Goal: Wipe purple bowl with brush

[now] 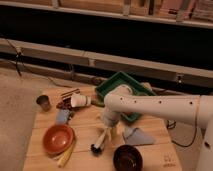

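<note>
Entry: wipe purple bowl with brush. Status: early, no wiping begun.

The white arm (155, 106) reached in from the right across the green tray (118, 79) and bent down toward the middle of the wooden table (84, 126). The gripper (106, 128) was low over the table at the upper end of the brush (100, 141). Its fingers stood spread, clenched on nothing that the view showed (contact with the handle could not be made out).

The brush lay flat on the table. Its cream handle ran from under the gripper down and to the left, to the black bristle head near the front edge. It was not lifted.

The purple bowl (127, 157) sat upright at the front of the table, near the bristle head and to its right but apart from it. The inside was glossy and nothing was in it. A grey-blue cloth (138, 135) lay just behind it.

Not task items: the orange bowl (57, 139) at front left, with a yellow curved stick (67, 155) at its right edge.

Judged done: the approach to the brush, roughly. Judged left: closing on the handle, lifting, carrying the bristles over to the purple bowl, and the wiping itself. That is nearly the whole task.
</note>
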Available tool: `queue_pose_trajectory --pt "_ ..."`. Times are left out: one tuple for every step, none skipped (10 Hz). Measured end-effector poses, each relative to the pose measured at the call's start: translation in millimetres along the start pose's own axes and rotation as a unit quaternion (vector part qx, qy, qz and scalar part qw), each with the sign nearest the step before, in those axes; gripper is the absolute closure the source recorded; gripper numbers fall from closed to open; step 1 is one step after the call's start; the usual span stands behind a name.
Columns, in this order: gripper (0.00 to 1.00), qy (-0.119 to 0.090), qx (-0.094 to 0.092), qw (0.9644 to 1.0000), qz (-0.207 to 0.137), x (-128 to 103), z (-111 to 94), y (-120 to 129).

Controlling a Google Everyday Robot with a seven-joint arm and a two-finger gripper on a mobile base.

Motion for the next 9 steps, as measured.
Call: queue_pose_trajectory --pt "0.2 -0.001 -0.001 1.0 0.001 6.3 -2.3 5.3" --pt "0.2 -0.005 -0.003 1.0 0.0 15.9 -3.5 11.6" --pt "0.2 -0.009 -0.003 0.9999 -0.004 22.9 -2.2 12.7" --pt "0.2 -0.014 -0.004 0.9999 -0.007 35.9 -0.9 15.8" --pt "0.2 -0.017 -0.004 0.9998 -0.007 46.3 -0.7 18.3" --pt "0.2 -0.02 -0.005 0.9997 -0.012 52.4 2.0 17.1" --pt "0.2 -0.023 -0.006 0.9996 -0.017 57.7 5.2 15.1" --pt "0.2 -0.025 -0.007 0.9994 -0.023 64.0 8.5 11.9" --pt "0.2 -0.026 -0.009 0.9993 -0.027 67.8 11.1 10.6"
